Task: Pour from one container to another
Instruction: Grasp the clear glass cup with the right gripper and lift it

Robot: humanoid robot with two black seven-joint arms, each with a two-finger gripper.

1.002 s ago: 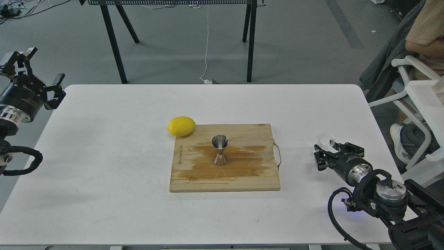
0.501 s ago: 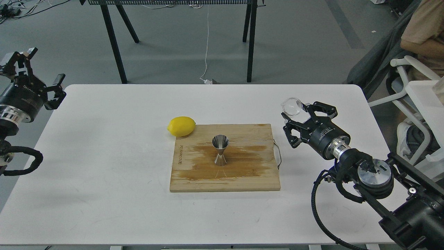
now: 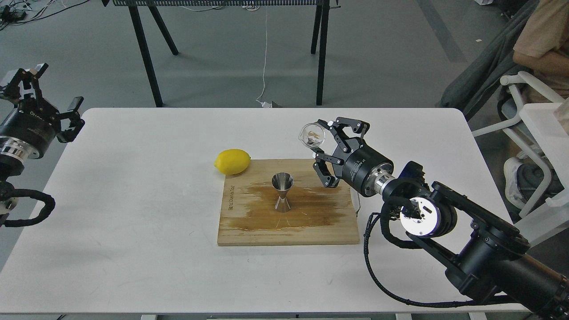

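The right hand [image 3: 321, 141] grips the clear cup [image 3: 312, 135], held tilted in the air above the far right part of the wet wooden cutting board [image 3: 249, 226]. Below and left of it stands the shiny steel jigger [image 3: 282, 192], upright, with a smooth yellow lemon [image 3: 231, 161] further left at the board's corner. The left hand [image 3: 46, 91] hangs released off the white surface [image 3: 133, 249], well apart

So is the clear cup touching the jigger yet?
Apart. The head view shows the clear cup, held in the right end effector, up and to the right of the jigger, with bare cutting board between them.
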